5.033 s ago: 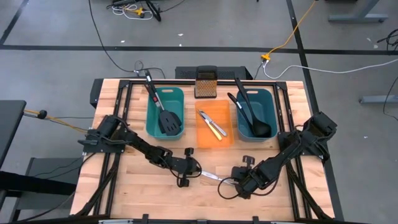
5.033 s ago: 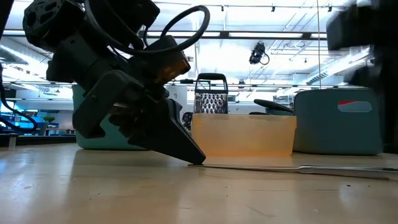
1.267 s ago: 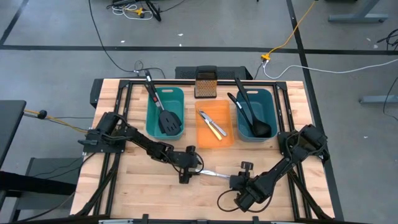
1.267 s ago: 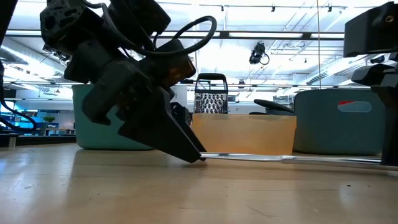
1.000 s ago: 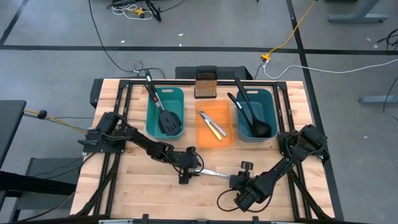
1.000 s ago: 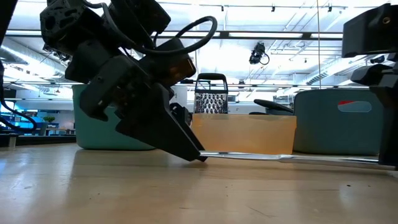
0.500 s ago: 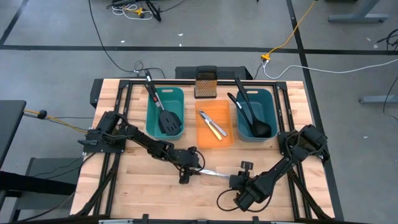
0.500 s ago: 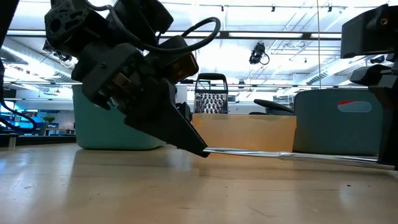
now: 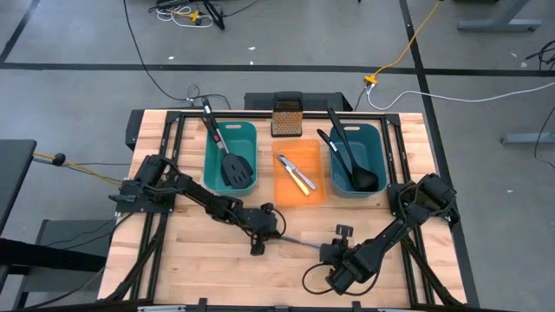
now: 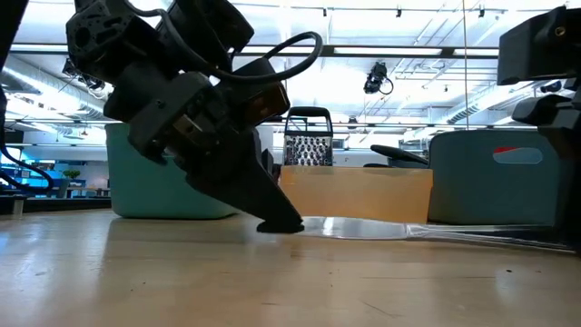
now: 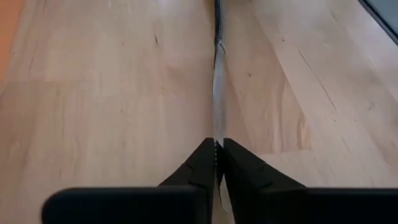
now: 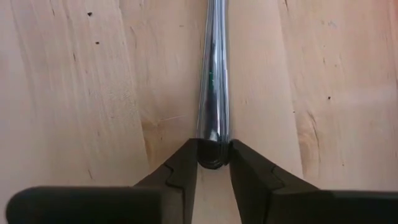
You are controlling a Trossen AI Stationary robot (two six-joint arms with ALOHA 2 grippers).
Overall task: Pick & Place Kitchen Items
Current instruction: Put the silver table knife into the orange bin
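Gripping one silver knife (image 9: pixel 303 242) from both ends, we are pinching its blade tip between the nearly shut left gripper (image 11: pixel 218 163) while the right gripper (image 12: pixel 212 163) is clamping the handle end. With the knife held between them just above the table (image 9: pixel 199 269), we are judging that both should be lifting level together

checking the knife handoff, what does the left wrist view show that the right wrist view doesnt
Only the left wrist view: the left tool pinched shut on the thin blade end of the silver knife.

Only the right wrist view: the right tool closed on the knife's rounded handle end.

Both: the same knife, running away from the camera over the bare wooden table.
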